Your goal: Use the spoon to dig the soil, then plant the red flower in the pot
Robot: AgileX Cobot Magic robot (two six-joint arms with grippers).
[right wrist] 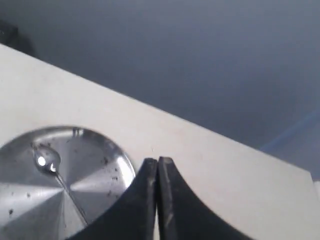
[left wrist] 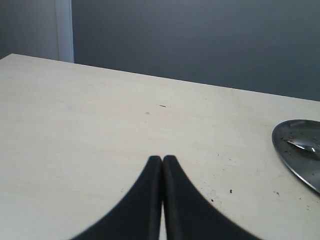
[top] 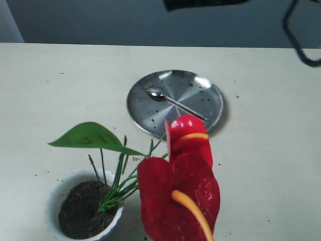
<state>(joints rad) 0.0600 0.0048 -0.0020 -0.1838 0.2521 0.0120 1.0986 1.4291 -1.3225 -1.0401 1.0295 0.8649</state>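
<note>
The red flower [top: 180,186] stands planted in the white scalloped pot [top: 54,197] at the near left, its stems rising from the dark soil [top: 80,211] and leaning right. A broad green leaf [top: 90,136] spreads above the pot. The silver spoon [top: 173,102] lies on the steel plate [top: 205,88] at the table's middle, also seen as the spoon [right wrist: 50,167] in the right wrist view. My left gripper [left wrist: 162,158] is shut on nothing, over bare table. My right gripper [right wrist: 157,160] is shut on nothing, beside the plate [right wrist: 20,210]. Neither gripper's fingers show in the exterior view.
Tiny dark crumbs dot the plate and the table near it [top: 236,95]. A dark cable [top: 296,35] hangs at the upper right. The plate's edge [left wrist: 295,160] shows in the left wrist view. A grey wall runs behind the table's far edge.
</note>
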